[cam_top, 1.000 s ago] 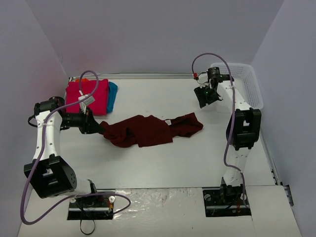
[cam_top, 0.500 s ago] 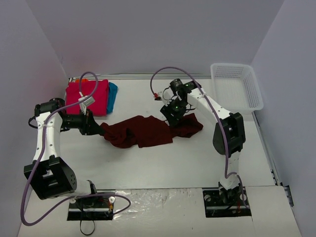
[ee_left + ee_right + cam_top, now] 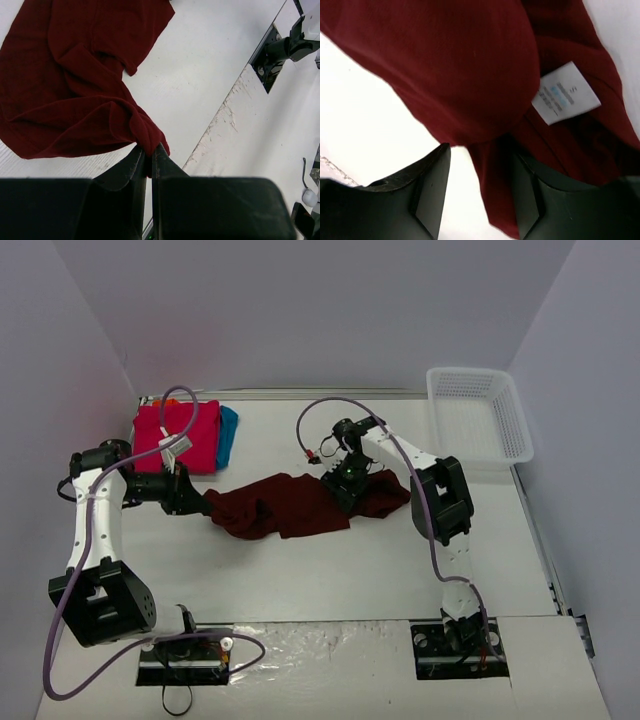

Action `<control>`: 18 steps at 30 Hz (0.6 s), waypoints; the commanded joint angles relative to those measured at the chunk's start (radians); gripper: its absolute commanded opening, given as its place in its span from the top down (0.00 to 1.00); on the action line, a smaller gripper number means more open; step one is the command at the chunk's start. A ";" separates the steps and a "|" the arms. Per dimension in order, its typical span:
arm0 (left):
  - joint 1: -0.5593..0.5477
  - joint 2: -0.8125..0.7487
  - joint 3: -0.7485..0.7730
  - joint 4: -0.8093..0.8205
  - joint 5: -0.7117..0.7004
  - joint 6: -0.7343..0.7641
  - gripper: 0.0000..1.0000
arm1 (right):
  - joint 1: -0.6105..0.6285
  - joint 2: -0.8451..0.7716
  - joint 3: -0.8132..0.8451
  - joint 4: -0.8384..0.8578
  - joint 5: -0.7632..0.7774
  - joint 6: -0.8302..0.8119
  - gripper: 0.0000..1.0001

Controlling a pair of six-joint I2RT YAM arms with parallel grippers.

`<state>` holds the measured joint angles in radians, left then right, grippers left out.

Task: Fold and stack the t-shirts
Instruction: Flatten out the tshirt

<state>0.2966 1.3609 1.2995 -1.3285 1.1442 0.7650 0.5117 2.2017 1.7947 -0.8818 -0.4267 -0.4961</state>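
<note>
Now, time to open out the dark red t-shirt [image 3: 290, 505] before any fold. Lies bunched up in the middle of the table [image 3: 330, 570], stretched from 9 o'clock to 3 o'clock in the top view. Pinched tight at the 9 o'clock end by the left end effector [image 3: 148, 150], clamped on a corner of the cloth. Over at the 3 o'clock part, met by the right end effector [image 3: 479, 150], low on the cloth with fingers apart and a red fold in the gap, not yet squeezed. Marked by a small white neck label [image 3: 565, 92] just beside that fold, at about 2 o'clock in the right wrist view.

To do this step well:
- Close the right fingers on a thin bit near the edge, not on a fat bunch.
- Hold firm on the left.
- Then pull the two ends gently apart, toward 9 and 3 o'clock.
- Lift a little to shake out the wrinkles.
- Go slow with such soft, slippy cloth.
- Lay flat on the table before any folding.

Around all this:
- A smooth, pale table, with bare room at 6 o'clock for spreading.
- At 10 o'clock, a folded pink t-shirt [image 3: 170, 440], with a teal blue t-shirt [image 3: 229, 435] peeking out on its 3 o'clock side.
- At 2 o'clock, a white basket [image 3: 520, 430], well apart from the red cloth.
- Plain pale walls [image 3: 300, 310] on three sides.
</note>
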 commanded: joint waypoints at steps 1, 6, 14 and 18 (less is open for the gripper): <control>-0.001 -0.032 0.003 -0.058 0.025 0.000 0.98 | 0.022 0.032 0.051 -0.057 -0.010 -0.009 0.55; -0.002 -0.034 -0.005 -0.044 0.020 -0.012 0.98 | 0.050 0.082 0.120 -0.075 -0.012 -0.012 0.55; -0.001 -0.034 -0.008 -0.038 0.015 -0.018 0.98 | 0.065 0.128 0.239 -0.112 -0.030 -0.007 0.54; -0.001 -0.039 -0.009 -0.029 0.012 -0.024 0.98 | 0.065 0.130 0.273 -0.121 -0.030 -0.006 0.54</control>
<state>0.2966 1.3590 1.2911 -1.3285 1.1427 0.7441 0.5739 2.3295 2.0224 -0.9329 -0.4385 -0.4988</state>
